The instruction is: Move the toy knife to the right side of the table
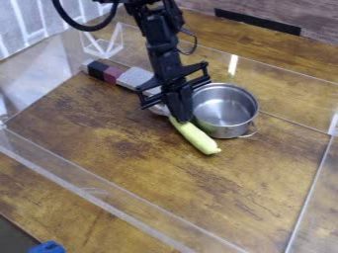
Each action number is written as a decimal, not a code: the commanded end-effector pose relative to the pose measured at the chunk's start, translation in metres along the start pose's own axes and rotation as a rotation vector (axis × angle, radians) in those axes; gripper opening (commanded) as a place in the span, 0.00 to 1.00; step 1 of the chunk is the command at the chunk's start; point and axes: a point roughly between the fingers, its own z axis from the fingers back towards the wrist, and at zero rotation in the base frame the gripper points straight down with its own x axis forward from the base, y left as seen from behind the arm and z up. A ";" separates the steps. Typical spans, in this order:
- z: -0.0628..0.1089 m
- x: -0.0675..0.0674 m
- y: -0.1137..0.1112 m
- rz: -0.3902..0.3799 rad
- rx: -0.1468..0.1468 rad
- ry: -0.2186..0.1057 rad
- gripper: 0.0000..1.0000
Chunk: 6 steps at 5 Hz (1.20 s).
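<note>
The toy knife (199, 136), a slim yellow-green stick, lies flat on the dark wood table (119, 148), slanting from just left of the pot toward the front right. My gripper (169, 109) points steeply down at the knife's upper-left end, and its fingers are together. The fingertips hide the knife's silver end, so I cannot tell whether they pinch it. The rest of the knife rests on the wood.
A round steel pot (222, 107) stands right beside the gripper and touches the knife's side. A flat grey slab with a red-and-black end (117, 74) lies behind on the left. Low clear acrylic walls (79, 183) ring the table. A grey brick-patterned wall with white lines stands behind the back-left wall.
</note>
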 end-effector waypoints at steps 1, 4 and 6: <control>0.014 -0.016 -0.016 -0.029 -0.044 -0.041 1.00; 0.015 -0.012 0.005 0.058 -0.056 -0.054 0.00; 0.032 -0.047 -0.016 0.002 -0.083 -0.137 0.00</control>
